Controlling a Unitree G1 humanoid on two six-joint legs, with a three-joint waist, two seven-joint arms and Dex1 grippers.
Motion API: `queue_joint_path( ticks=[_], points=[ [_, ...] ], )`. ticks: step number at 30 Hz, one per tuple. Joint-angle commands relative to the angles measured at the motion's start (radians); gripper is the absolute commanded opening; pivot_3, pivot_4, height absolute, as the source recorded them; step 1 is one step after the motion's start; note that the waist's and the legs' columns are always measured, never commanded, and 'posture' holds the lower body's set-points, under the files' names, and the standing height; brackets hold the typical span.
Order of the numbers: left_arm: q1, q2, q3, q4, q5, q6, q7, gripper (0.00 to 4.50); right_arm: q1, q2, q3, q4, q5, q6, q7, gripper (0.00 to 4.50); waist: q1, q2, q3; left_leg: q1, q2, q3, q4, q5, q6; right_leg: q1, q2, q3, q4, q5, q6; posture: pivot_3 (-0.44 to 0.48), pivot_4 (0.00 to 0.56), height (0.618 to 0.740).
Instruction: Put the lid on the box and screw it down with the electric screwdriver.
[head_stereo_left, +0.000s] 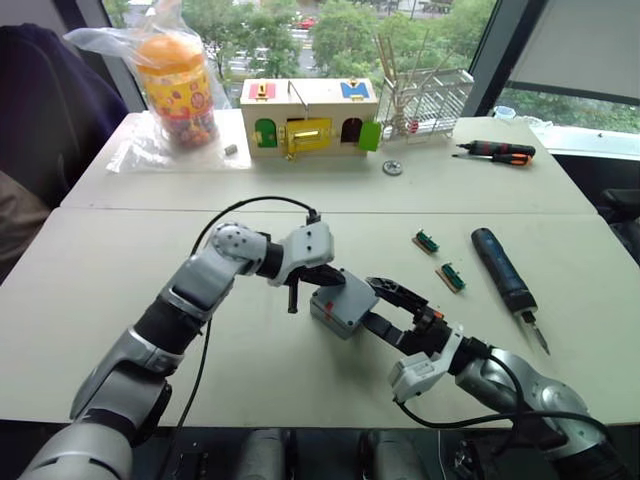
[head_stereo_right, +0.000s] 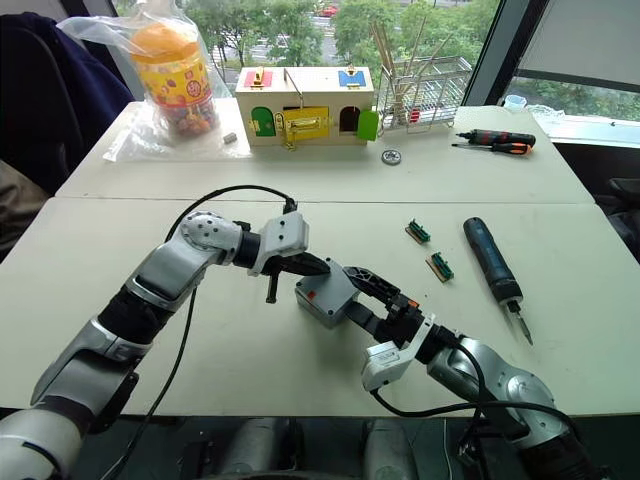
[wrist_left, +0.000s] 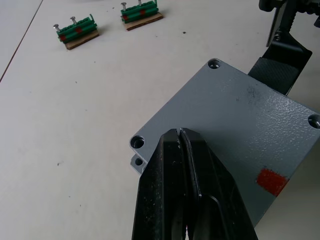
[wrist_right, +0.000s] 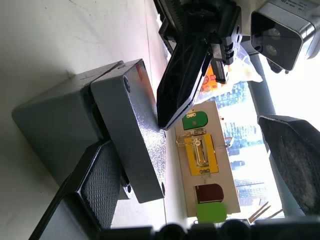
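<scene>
Two grippers meet at the box (head_stereo_left: 340, 305) near the middle of the tabletop (head_stereo_left: 120, 260). The lid (wrist_left: 240, 135) lies on top of the box, skewed so that one corner of the box shows beneath its edge. The left gripper (wrist_left: 181, 142) presses down on the lid with its fingers together, tips touching the grey surface near one edge; a red mark sits on the lid just beside them. The right gripper (head_stereo_left: 392, 305) has its fingers apart, one finger (wrist_right: 97, 187) lying against the side of the box and lid, the other finger (wrist_right: 295, 155) standing well clear of them. The electric screwdriver (head_stereo_left: 503, 271) lies flat on the tabletop to the right, well apart from the box, its metal bit pointing toward the near edge. Between it and the box lie two small green terminal blocks (head_stereo_left: 441, 260) on brown card bases. At the far side stand a wooden box with coloured doors (head_stereo_left: 308, 117), a jar in a plastic bag (head_stereo_left: 178, 88), a wire rack (head_stereo_left: 430, 100), a black-and-orange hand screwdriver (head_stereo_left: 497, 152) and a small round metal part (head_stereo_left: 392, 167). A black cable (head_stereo_left: 245, 205) arches over the left arm.
</scene>
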Motion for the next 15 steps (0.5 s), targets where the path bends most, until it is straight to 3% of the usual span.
queue_joint_path(
  ticks=[1,12,15],
  points=[
    [0.039,0.016,-0.066,0.058,0.078,-0.001,-0.003,0.00,0.015,-0.011,-0.016,-0.021,-0.001,0.002,0.006,4.48,0.000,0.000,0.000,0.000,0.000,0.000,0.000,0.000,0.000,0.000,0.000,0.000,0.000,0.000,0.000,0.000,0.150,0.706],
    [0.051,-0.003,-0.035,0.047,0.056,0.004,-0.005,0.00,-0.027,-0.050,-0.008,-0.029,0.063,-0.018,0.094,4.48,0.001,0.000,-0.002,0.000,0.000,-0.001,0.000,0.000,0.000,0.001,0.000,0.000,0.000,0.000,0.000,0.000,0.150,0.706],
    [0.053,-0.013,-0.013,0.028,0.033,0.026,-0.010,0.00,-0.035,-0.055,-0.005,-0.024,0.071,-0.024,0.112,3.79,0.001,0.000,-0.002,0.000,0.000,-0.001,0.000,0.000,0.000,0.001,0.000,0.000,0.000,0.000,0.000,0.000,0.150,0.706]
  ],
)
